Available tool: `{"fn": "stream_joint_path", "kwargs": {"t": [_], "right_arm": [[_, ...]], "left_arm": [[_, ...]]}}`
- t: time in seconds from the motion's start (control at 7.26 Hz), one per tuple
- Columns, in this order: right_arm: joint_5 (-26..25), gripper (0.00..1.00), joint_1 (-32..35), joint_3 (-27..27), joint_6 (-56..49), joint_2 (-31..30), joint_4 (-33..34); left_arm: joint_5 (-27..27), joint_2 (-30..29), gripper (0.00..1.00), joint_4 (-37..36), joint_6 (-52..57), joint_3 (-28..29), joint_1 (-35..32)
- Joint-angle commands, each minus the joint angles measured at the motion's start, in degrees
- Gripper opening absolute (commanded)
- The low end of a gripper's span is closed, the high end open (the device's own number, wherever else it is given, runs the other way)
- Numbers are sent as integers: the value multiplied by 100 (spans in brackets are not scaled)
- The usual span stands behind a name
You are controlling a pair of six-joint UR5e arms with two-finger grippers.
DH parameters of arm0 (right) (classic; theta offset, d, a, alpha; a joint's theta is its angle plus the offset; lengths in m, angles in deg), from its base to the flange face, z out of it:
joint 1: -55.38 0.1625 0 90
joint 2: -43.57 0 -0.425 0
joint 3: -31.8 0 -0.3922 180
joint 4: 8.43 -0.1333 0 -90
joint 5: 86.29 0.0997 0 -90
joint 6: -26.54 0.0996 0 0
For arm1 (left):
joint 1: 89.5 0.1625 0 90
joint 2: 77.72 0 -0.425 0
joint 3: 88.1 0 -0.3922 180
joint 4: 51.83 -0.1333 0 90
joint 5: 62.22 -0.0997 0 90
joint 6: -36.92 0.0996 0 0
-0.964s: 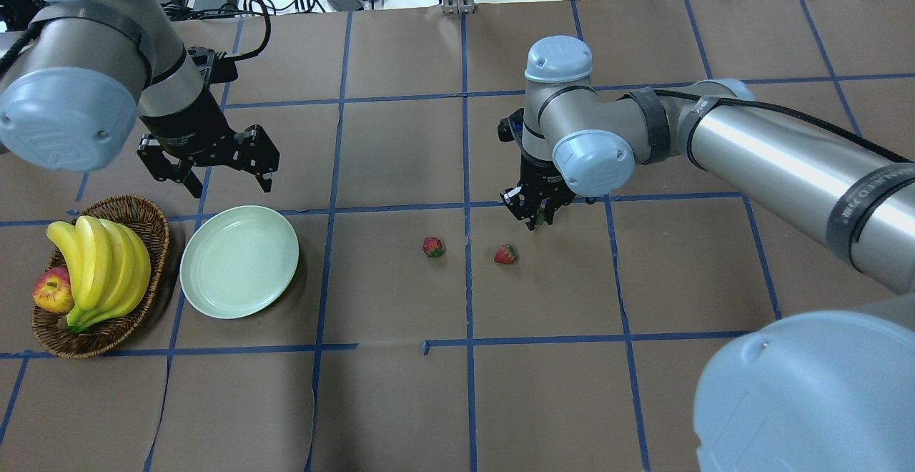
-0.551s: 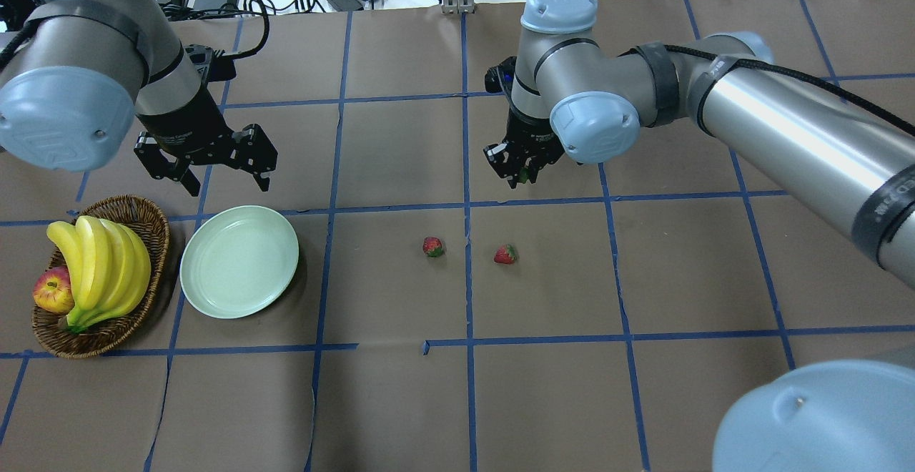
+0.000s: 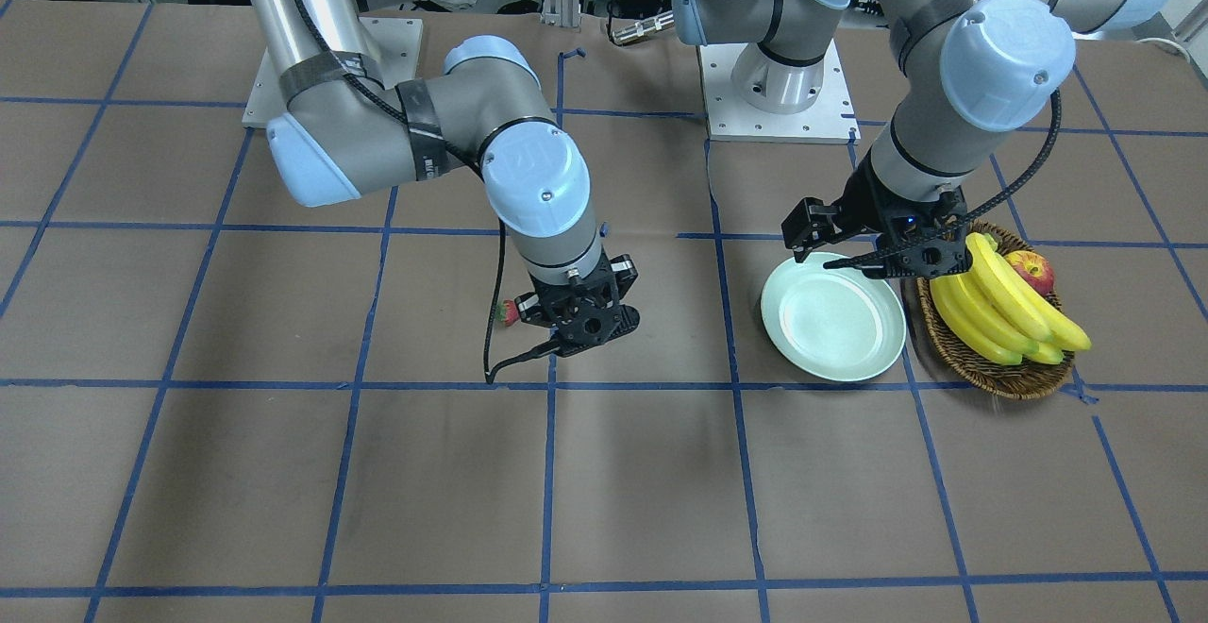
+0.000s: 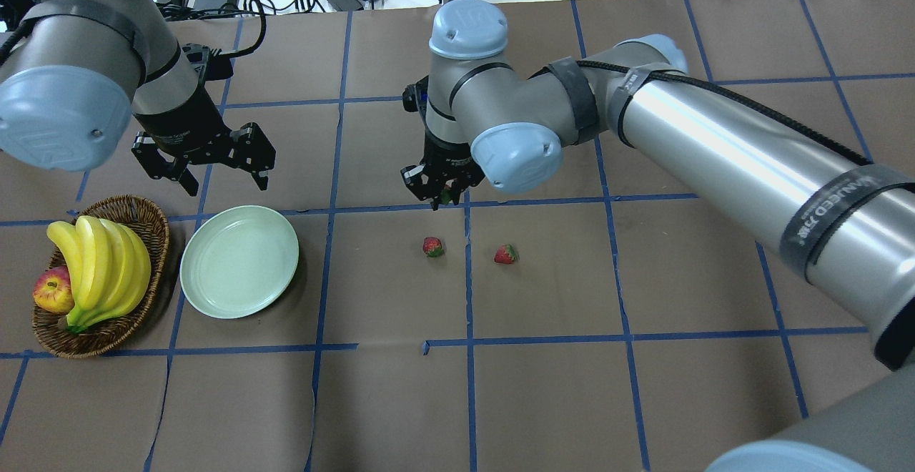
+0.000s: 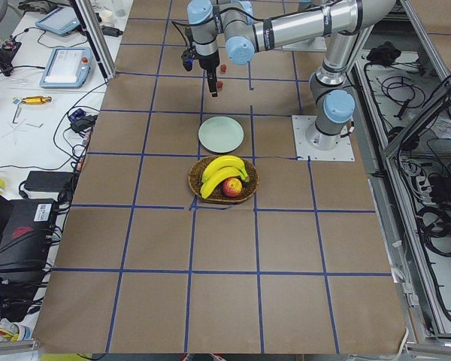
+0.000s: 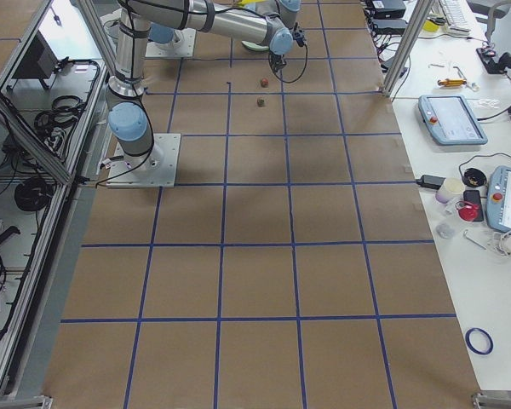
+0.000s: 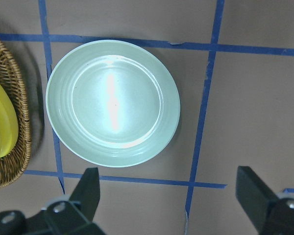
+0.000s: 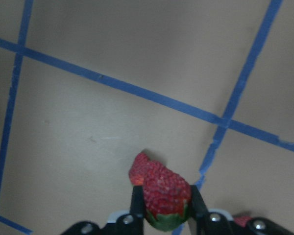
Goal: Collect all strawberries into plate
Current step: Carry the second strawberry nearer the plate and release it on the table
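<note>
My right gripper (image 4: 439,200) is shut on a red strawberry (image 8: 162,192) with a green cap and holds it above the table, near the middle. Two more strawberries lie on the brown paper below it, one (image 4: 432,247) almost under the gripper and one (image 4: 505,254) further right. The front view shows only one of these (image 3: 510,311), beside the right gripper (image 3: 580,319). The pale green plate (image 4: 239,261) is empty at the left and also shows in the left wrist view (image 7: 112,103). My left gripper (image 4: 213,170) hangs open and empty just beyond the plate's far edge.
A brown wicker basket (image 4: 154,243) with bananas (image 4: 100,268) and a red-yellow apple (image 4: 51,292) stands left of the plate, close to its rim. Blue tape lines cross the brown paper. Cables and devices lie past the table's far edge.
My right gripper has lifted and carried the strawberry to the left, from right of the table's centre line to just left of it. The left gripper has barely moved.
</note>
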Motion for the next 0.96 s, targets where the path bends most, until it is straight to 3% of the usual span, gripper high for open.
{"fn": "stream_joint_path", "kwargs": {"t": [0.0,0.28,0.41,0.55,0.69,0.83], "right_arm": [[138,0,415,-6,221,383,425],[340,3,461,-6,204,629,636],[341,9,496,3,187,692,655],[349,49,496,3,143,692,655],[349,75,496,12,117,701,655],[358,80,496,12,116,701,655]], "left_arm": [[15,-17,100,0,-28,-9,-8],[33,-34,100,0,-19,-27,-17],[24,-35,100,0,-19,-27,-17],[24,-35,100,0,-19,-27,-17],[24,-35,100,0,-19,-27,-17],[24,-35,100,0,-19,-27,-17]]}}
